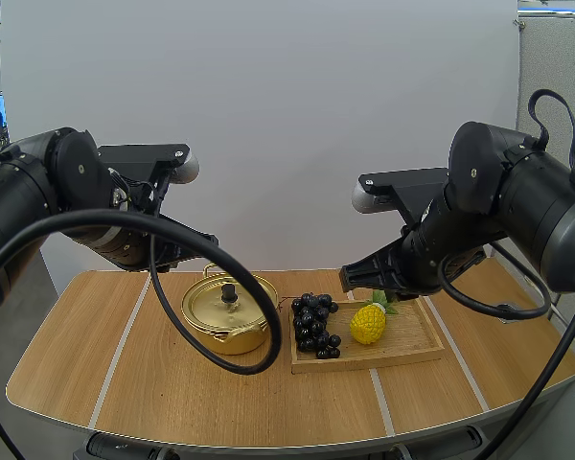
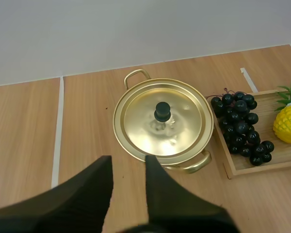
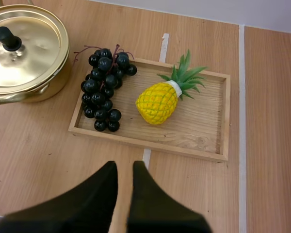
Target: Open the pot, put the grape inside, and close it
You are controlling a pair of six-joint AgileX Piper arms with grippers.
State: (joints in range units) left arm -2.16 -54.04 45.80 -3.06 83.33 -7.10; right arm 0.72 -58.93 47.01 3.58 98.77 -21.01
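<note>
Golden metal forms the round pot (image 2: 194, 164) with two loop handles, which stands on the pale wooden table (image 1: 125, 374), a little left of its middle. Its flat golden lid (image 2: 184, 119) is in place and closes the pot, with a small black knob (image 2: 162, 110) upright at the centre.

Just beside the pot's right side lies a shallow rectangular wooden tray (image 3: 199, 124). Whether the two touch I cannot tell. The bunch of dark, near-black grapes (image 2: 240, 127) lies at the tray's left end, partly over its left rim on the side facing the pot. A yellow toy pineapple with green leaves (image 3: 157, 103) lies on its side near the tray's middle, close to the grapes, with its leaves toward the back right corner.

The left gripper (image 2: 128, 160) hangs above the table in front of the pot. Its fingers are apart with a clear gap and grip nothing. The right gripper (image 3: 124, 165) hangs above the table by the tray's front edge. Its fingers are parted only narrowly and are empty as well.
</note>
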